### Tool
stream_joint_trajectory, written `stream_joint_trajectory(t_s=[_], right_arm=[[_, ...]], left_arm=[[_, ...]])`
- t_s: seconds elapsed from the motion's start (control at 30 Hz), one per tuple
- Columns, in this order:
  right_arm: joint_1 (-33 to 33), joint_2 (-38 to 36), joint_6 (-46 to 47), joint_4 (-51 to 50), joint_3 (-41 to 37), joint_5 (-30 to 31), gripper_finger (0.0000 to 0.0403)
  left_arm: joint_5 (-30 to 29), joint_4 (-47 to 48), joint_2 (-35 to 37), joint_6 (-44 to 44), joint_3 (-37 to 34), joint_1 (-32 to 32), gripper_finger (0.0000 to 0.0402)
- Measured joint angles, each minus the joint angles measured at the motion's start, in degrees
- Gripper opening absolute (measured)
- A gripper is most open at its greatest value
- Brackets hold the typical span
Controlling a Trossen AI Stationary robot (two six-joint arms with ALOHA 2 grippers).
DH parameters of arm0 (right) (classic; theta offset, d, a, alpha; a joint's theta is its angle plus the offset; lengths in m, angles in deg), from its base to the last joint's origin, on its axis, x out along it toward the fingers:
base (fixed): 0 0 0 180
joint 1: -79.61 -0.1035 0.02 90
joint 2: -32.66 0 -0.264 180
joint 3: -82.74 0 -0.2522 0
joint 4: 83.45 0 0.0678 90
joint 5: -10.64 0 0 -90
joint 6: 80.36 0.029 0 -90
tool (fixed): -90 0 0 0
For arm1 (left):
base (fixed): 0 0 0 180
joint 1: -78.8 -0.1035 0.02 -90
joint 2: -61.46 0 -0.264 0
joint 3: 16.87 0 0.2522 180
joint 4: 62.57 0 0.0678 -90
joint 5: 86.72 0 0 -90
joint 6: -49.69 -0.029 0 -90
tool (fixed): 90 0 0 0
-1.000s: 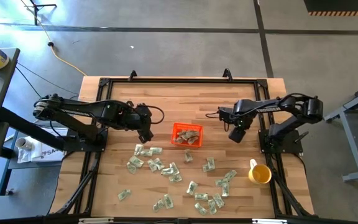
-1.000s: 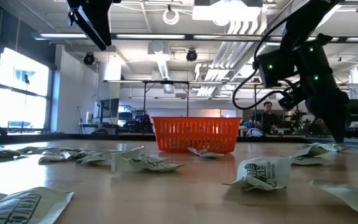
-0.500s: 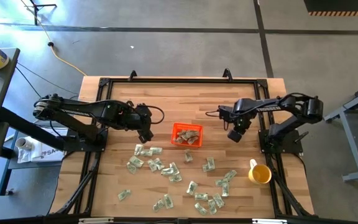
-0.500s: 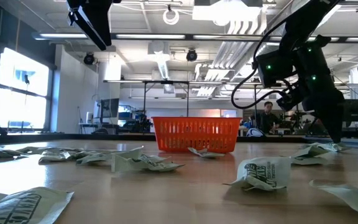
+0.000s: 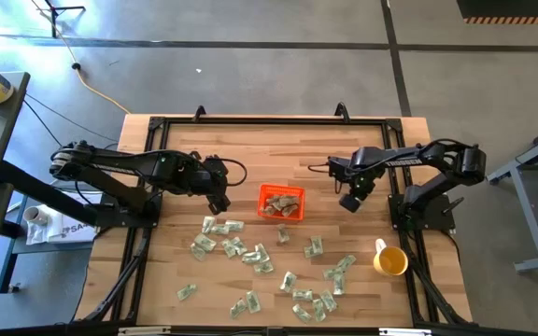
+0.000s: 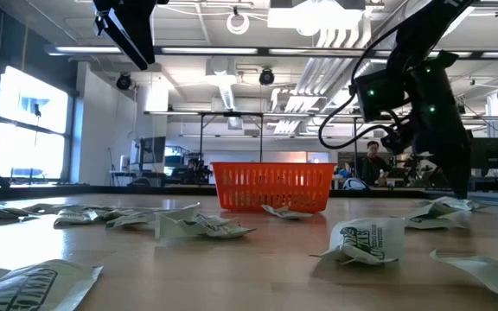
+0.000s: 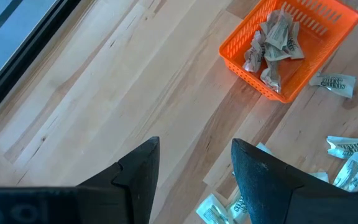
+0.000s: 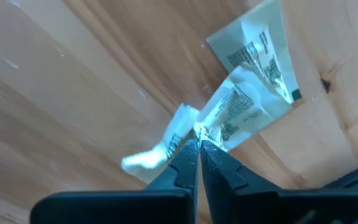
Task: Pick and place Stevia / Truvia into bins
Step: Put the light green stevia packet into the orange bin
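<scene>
The orange bin (image 5: pixel 281 202) stands mid-table with several Stevia sachets in it (image 7: pixel 272 46). Many more sachets (image 5: pixel 241 247) lie loose on the near half of the table. My right gripper (image 5: pixel 347 202) points down at the table to the right of the bin and is shut on a crumpled sachet (image 8: pixel 241 106). That sachet lies beside a flat one (image 8: pixel 260 53) and a white one (image 8: pixel 157 152). My left gripper (image 5: pixel 220 199) hangs open above the table to the left of the bin, its fingers (image 7: pixel 135 171) around nothing. My right gripper pinches the crumpled sachet by its edge (image 8: pixel 209 129) between the tips of its two fingers. The fingers come from above and point almost straight down. The rest of the sachet spreads out beyond the fingertips, close to the wood; whether it is lifted clear I cannot tell.
A yellow cup (image 5: pixel 390 261) stands near the table's right edge, on the near side of my right gripper. Black frame rails (image 5: pixel 269 121) run round the table. Bare wood lies between the bin and the far edge.
My right gripper has shut its fingers where it stood, taking hold of the sachet, and has tipped a little more upright. My left arm has kept still.
</scene>
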Motion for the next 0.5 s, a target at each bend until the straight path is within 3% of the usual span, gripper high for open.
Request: stream_joint_trajectory(t_s=[0.5], right_arm=[[0.0, -0.02, -0.39, 0.02, 0.0, -3.0, 0.0001]], left_arm=[[0.02, 0.0, 0.0, 0.0, 0.0, 0.0, 0.0232]])
